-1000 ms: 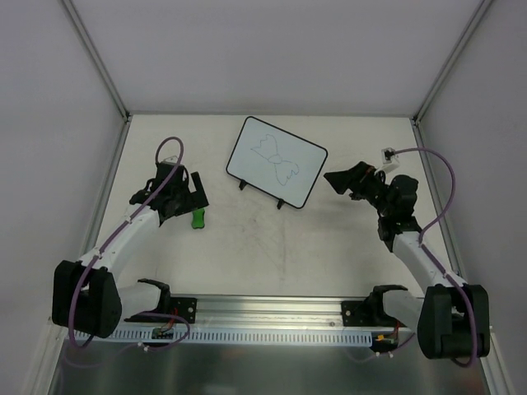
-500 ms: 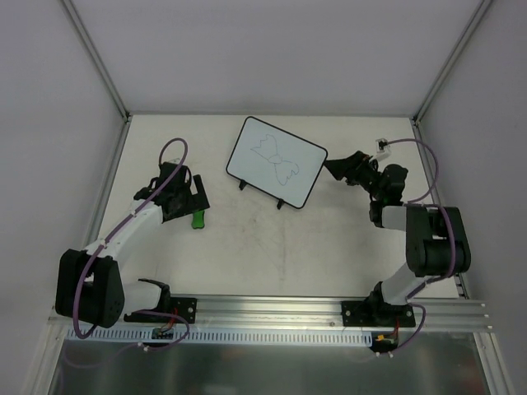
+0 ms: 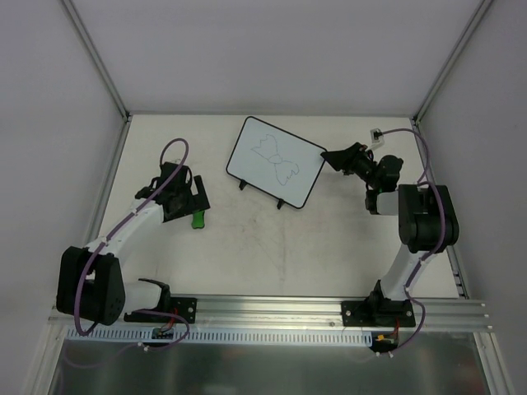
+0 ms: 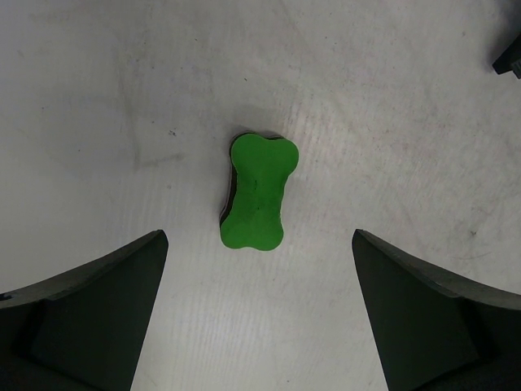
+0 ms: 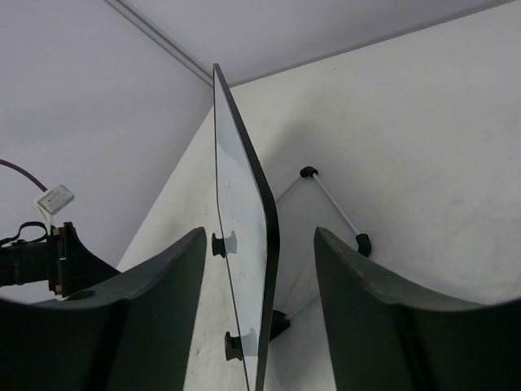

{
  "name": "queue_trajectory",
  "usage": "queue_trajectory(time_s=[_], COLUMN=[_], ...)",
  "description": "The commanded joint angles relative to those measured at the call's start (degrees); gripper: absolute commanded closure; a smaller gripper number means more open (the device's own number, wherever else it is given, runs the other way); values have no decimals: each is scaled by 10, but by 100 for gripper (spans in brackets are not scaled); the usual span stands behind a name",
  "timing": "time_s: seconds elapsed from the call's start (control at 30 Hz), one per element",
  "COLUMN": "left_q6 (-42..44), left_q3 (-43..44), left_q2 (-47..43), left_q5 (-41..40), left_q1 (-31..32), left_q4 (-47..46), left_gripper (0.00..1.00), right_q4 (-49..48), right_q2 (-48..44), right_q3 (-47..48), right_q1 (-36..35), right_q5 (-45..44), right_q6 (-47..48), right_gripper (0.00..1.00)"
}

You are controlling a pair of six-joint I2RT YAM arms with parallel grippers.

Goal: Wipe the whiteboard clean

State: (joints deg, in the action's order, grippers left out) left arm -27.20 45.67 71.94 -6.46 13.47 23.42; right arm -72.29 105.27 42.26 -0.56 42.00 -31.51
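Observation:
The whiteboard (image 3: 276,161) stands tilted at the back middle of the table and bears a thin dark scribble (image 3: 277,160). My right gripper (image 3: 331,156) is open at the board's right edge. In the right wrist view the board (image 5: 244,213) shows edge-on between the two open fingers (image 5: 163,309), not clamped. A green bone-shaped eraser (image 3: 198,218) lies flat on the table at the left. My left gripper (image 3: 198,200) is open just above it. In the left wrist view the eraser (image 4: 256,191) lies ahead of the gripper (image 4: 259,238), untouched.
The board's wire stand with black feet (image 5: 335,205) rests on the table behind it. Grey walls with metal corner posts (image 3: 99,62) close in the table on three sides. A dark object (image 4: 510,55) shows at the top right corner of the left wrist view.
My right arm has swung up and left, bringing its open jaws to the whiteboard's right edge. The left arm has shifted only slightly over the eraser. The board and the eraser have not moved.

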Motion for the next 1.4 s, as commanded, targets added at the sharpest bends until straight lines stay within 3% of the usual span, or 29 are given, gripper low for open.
queue_trajectory(time_s=[0.0, 0.17, 0.2, 0.33, 0.5, 0.53, 0.9, 1.03, 1.1, 1.37], left_q6=[8, 7, 9, 15, 35, 38, 58, 65, 72, 74], left_q3=[6, 8, 9, 14, 33, 38, 91, 97, 102, 96], left_q2=[23, 42, 44, 56, 93, 100, 171, 184, 194, 196], left_q5=[6, 8, 9, 10, 20, 21, 2, -3, -3, -1], left_q1=[2, 1, 2, 3, 6, 9, 16, 16, 16, 16], left_q4=[12, 12, 11, 10, 9, 9, 10, 10, 10, 11], left_gripper=[1, 1, 1, 1, 1, 1, 2, 9, 22, 23], right_q4=[-154, -154, -155, -155, -154, -154, -155, -155, -154, -155], right_q2=[17, 41, 41, 51, 62, 63, 65, 64, 63, 61], right_q3=[29, 49, 50, 60, 71, 74, 74, 73, 73, 70], right_q1=[-3, -8, -8, -12, -19, -20, -22, -22, -22, -20], right_q5=[19, 26, 26, 32, 34, 35, 37, 36, 36, 36], right_q6=[0, -6, -4, -6, -7, -7, -3, -1, 0, 1], right_gripper=[44, 58, 64, 69, 97, 99, 100, 100, 100, 100])
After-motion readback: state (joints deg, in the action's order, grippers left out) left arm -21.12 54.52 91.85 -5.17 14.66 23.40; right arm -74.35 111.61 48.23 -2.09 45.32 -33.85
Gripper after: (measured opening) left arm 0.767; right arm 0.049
